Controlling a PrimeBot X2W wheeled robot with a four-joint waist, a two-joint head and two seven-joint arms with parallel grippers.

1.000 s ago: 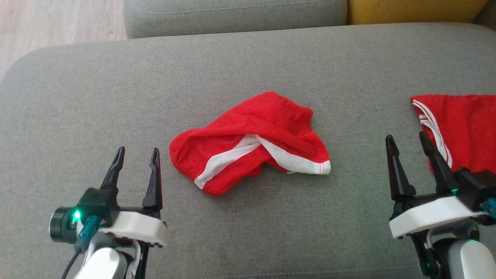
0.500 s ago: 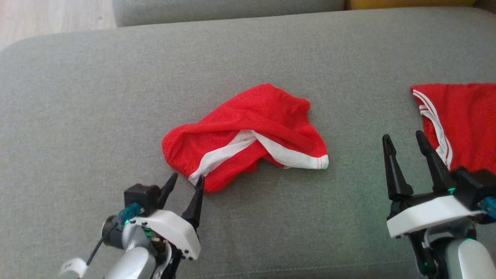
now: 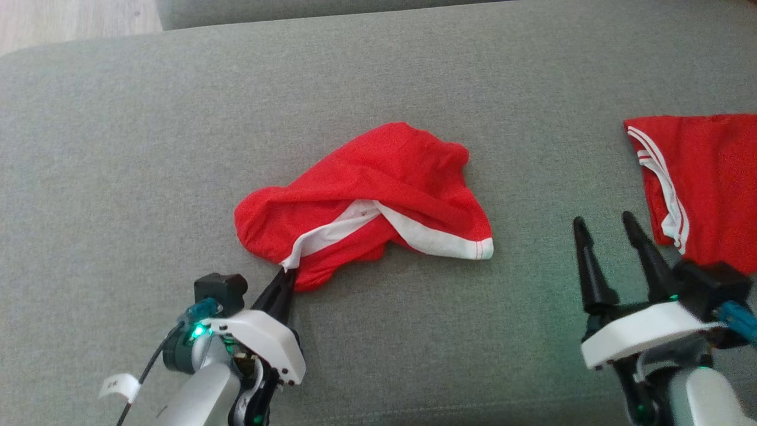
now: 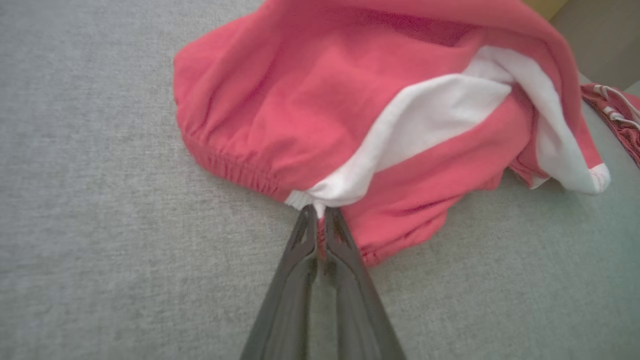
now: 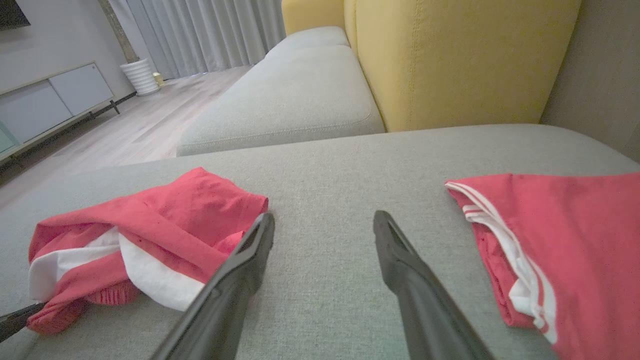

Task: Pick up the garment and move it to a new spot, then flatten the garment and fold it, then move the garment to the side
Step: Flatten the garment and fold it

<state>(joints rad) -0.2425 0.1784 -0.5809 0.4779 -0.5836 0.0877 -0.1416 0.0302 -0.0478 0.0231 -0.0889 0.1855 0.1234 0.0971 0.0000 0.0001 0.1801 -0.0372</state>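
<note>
Garment [image 3: 366, 195], red with white stripes, lies crumpled mid-cushion [image 3: 177, 148]. Left end effector [image 3: 284, 281] pinched shut on its near edge, at end of white stripe. Right end effector [image 3: 602, 218] spread wide, empty, well right of garment, just beside red cloth [image 3: 709, 183] at cushion's right edge.

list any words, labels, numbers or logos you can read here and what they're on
No text can be read.
white tag on the left arm's cable: dark marks, too small and blurred to read.
red shorts: white stripes, no lettering.
second red garment: thin white stripes, no lettering.
</note>
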